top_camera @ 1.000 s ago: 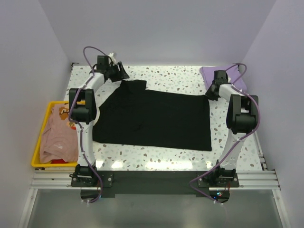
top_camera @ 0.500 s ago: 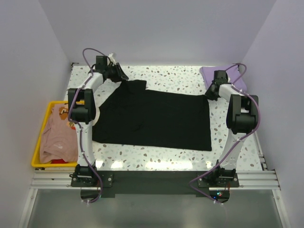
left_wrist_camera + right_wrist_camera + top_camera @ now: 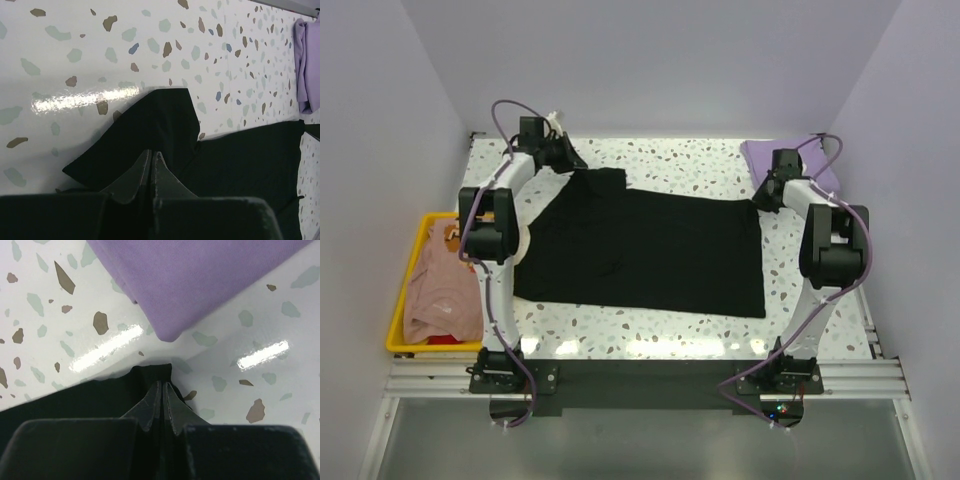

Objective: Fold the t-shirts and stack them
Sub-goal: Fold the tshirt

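A large black t-shirt [image 3: 650,250] lies spread flat across the middle of the table. My left gripper [image 3: 575,163] is at its far left sleeve [image 3: 150,120], and in the left wrist view the jaws [image 3: 151,153] are pressed together on that black cloth. My right gripper [image 3: 760,200] is at the shirt's far right corner, shut [image 3: 162,383] with the black corner [image 3: 152,372] pinched between the fingers. A folded lavender t-shirt [image 3: 800,160] [image 3: 200,280] lies just beyond that corner. A peach t-shirt [image 3: 440,290] sits crumpled in the tray at the left.
The yellow tray [image 3: 398,300] sits beside the table's left edge, next to the left arm. White walls close the table in at the back and on both sides. Speckled tabletop [image 3: 680,160] shows beyond the black shirt and along its near edge.
My left gripper has gone from open to shut on the black sleeve, and its wrist has shifted slightly left. The right gripper has stayed shut on the corner.
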`<state>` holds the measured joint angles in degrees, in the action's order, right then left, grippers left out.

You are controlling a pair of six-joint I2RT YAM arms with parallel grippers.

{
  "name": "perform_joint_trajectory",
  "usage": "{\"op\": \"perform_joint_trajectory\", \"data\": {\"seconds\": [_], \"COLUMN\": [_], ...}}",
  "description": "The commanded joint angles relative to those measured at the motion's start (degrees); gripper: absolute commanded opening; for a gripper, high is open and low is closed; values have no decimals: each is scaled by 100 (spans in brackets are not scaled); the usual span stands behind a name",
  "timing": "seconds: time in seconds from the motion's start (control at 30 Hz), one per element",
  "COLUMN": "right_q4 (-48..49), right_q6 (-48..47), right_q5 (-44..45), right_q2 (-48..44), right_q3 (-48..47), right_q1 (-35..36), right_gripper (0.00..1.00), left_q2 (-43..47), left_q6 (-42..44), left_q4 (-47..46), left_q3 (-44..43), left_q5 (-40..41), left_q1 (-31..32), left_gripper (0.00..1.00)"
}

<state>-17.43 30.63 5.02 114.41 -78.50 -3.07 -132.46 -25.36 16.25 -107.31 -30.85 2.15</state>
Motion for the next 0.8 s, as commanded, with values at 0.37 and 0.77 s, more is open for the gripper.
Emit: {"op": "perform_joint_trajectory", "data": {"seconds": [0.37, 0.77], "right_q4": [231, 346], "right_q6": [110, 277], "right_q5": [272, 412], "right_q2": [-1324, -2598], "right_q3": [721, 1784], "right_q1": [-18, -18], "right_gripper": [0, 0], "left_q2": [1432, 2996], "left_q6": [76, -267], "left_q4": [-640, -1133], "left_q3": [1097, 3022], "left_q5": [175, 957], "left_q1": [-66, -66], "left_gripper": [0, 0]}}
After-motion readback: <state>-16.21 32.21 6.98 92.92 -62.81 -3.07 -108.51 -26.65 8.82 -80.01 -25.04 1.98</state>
